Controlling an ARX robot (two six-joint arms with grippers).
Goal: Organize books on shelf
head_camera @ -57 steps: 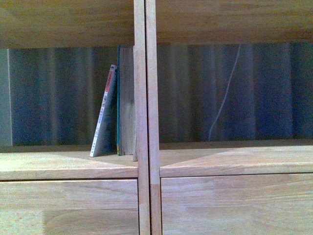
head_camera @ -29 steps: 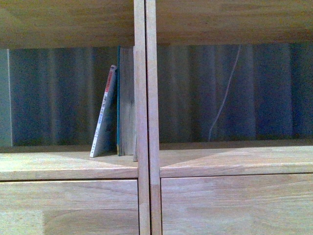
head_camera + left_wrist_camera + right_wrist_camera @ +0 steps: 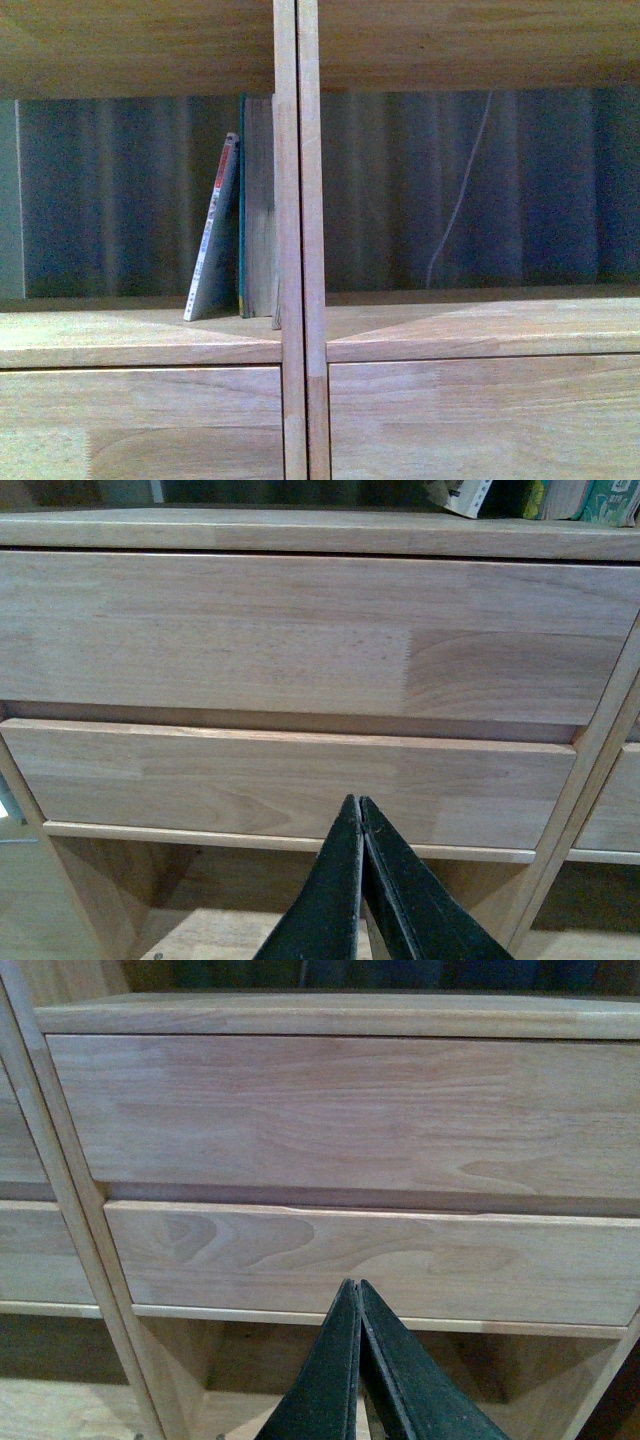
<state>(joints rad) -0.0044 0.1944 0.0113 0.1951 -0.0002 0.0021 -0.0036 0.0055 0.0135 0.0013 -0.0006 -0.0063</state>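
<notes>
Front view shows the thin softcover (image 3: 213, 232) leaning on the teal book (image 3: 242, 200) beside the shelf's centre divider (image 3: 297, 240). Both grippers, left (image 3: 359, 810) and right (image 3: 357, 1292), hang pressed together, empty, facing drawer fronts (image 3: 300, 630). Straightening likely needs a gentle upright push.

Teal book (image 3: 242, 200): upright just left of the centre divider (image 3: 297, 200). Thin softcover (image 3: 212, 235): spine lettering too small to read. Shelf (image 3: 140, 340): cut off on all sides. Neither arm in front view.
</notes>
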